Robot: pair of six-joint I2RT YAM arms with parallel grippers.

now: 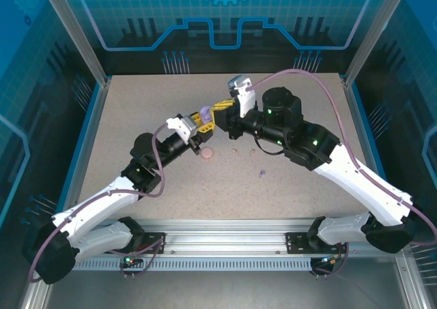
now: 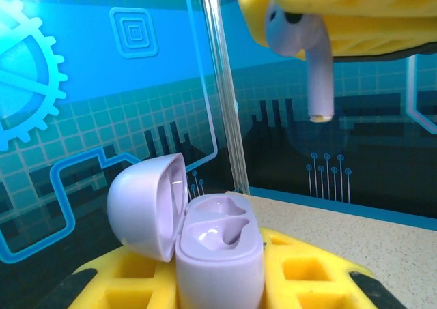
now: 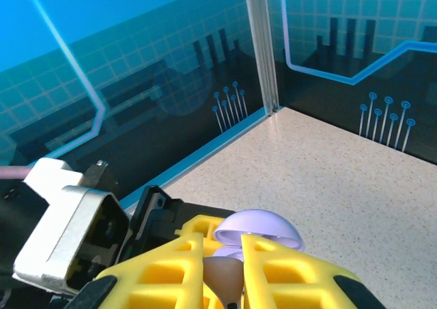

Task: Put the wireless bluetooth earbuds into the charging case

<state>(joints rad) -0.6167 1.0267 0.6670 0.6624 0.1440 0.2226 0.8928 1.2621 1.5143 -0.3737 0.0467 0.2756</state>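
my left tool (image 1: 202,119) clenched on the open purple charging case (image 2: 218,251), lid flipped back, my right tool (image 1: 218,109) pinching a purple earbud (image 2: 315,70) stem-down just above it, not touching, another purple bud (image 1: 261,173) lying loose on the worktop (image 1: 293,189)

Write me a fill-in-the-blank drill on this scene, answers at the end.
The left tool holds a purple charging case whose lid is ____. The right tool grips a purple earbud above it, stem pointing ____. Both sockets in the case are ____.
Answers: open; down; empty.
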